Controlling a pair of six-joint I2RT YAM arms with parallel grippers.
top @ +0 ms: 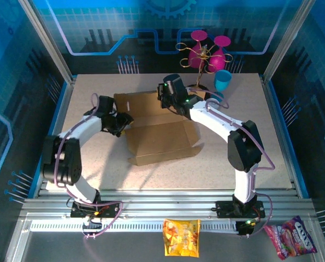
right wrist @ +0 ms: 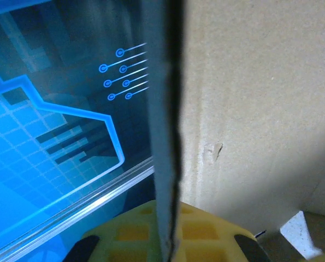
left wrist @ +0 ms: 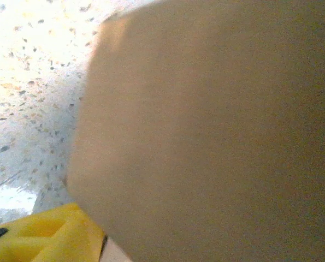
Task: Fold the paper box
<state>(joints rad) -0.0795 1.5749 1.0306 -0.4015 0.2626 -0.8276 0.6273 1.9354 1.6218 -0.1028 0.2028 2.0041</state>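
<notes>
We see the right tool (top: 167,97) clenched on the paper box (top: 159,136); the left tool is open.

We note paper box (top: 161,139): plain brown cardboard, matt, slightly fibrous up close, 1 small dent in right wrist view. Table (top: 249,109): speckled stone-look top, smooth, faint sheen. Frame rails (top: 167,210) at 6 o'clock: ribbed bare metal. Blue cup (top: 223,80) at 1 o'clock: glossy plastic. Snack bags (top: 181,237): shiny printed film.
</notes>
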